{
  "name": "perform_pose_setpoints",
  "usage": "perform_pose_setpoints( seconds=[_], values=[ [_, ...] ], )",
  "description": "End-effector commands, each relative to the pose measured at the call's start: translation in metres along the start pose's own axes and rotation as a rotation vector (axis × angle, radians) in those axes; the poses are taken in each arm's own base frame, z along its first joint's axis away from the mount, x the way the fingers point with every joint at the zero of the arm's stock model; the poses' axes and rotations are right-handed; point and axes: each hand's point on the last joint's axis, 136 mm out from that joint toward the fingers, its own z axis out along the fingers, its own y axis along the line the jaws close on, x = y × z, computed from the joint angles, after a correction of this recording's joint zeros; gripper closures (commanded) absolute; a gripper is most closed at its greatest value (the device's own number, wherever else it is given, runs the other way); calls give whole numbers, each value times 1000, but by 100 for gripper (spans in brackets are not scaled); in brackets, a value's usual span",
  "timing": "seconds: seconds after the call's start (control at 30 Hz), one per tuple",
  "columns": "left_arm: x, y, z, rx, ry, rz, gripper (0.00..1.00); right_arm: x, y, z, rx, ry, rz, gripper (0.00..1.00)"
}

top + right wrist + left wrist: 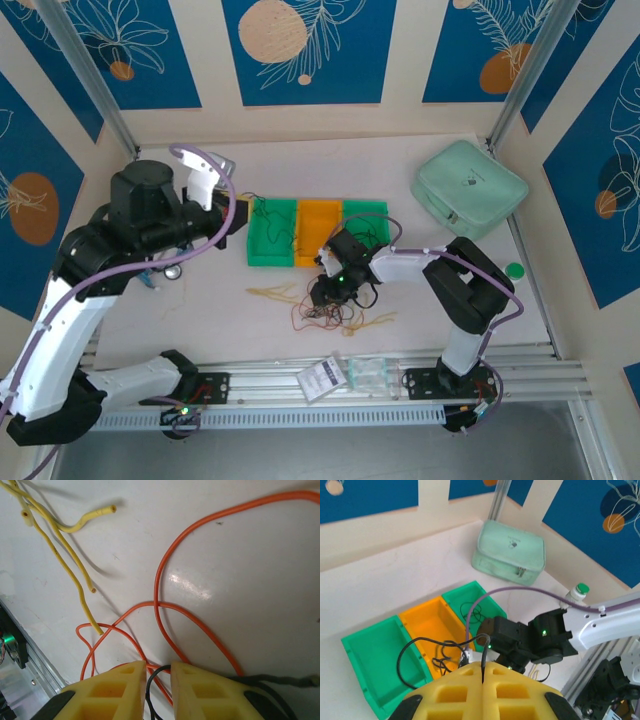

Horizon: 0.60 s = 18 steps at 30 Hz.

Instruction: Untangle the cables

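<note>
Three bins: these stood in a row just ahead of the left gripper (483, 666), in the order near green bin (370, 665), orange bin (427, 622), far green bin (470, 592).
Far green bin: it held loops of thin dark wire.
Near green bin and orange bin: a loop of the black cable (483, 655) hung over both.
Left gripper: its yellow fingers were pressed together, pinching the black cable, which rose from the seam between them.
Right gripper (158, 666): its fingers stood slightly apart, tips down at the table (220, 310). A black strand (148, 690) and an orange one ran through the gap, both thinner than the gap.
Cables (320, 312): a loose tangle of orange, yellow and dark strands lay on the table directly under and ahead of the right gripper, with the yellow ends to its left.
Surface: the table was white, with an aluminium rail (540, 375) at the near edge, behind both grippers.
Other items: a mint pouch (470, 188) lay well beyond the right gripper.
Room: the walls were cream, with blue leaf-pattern panels (305, 45).
</note>
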Motion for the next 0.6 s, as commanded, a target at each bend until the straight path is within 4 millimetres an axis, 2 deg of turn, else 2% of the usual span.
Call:
perform_pose_setpoints(
  seconds=[0.0,0.17,0.27,0.37,0.57],
  values=[
    [-6,5,-10,-37,-15,28,100,20,-34,2,110,52,59,76],
    [-1,7,-2,-35,14,22,100,10,-15,-13,74,-4,11,76],
    [2,10,4,-45,26,22,100,2,0,-33,56,-66,-34,76],
    [4,11,10,-44,40,21,100,-6,16,-57,41,-147,-86,75],
    [13,10,31,-12,76,3,100,-15,42,-119,-1,-335,-145,75]
  ],
)
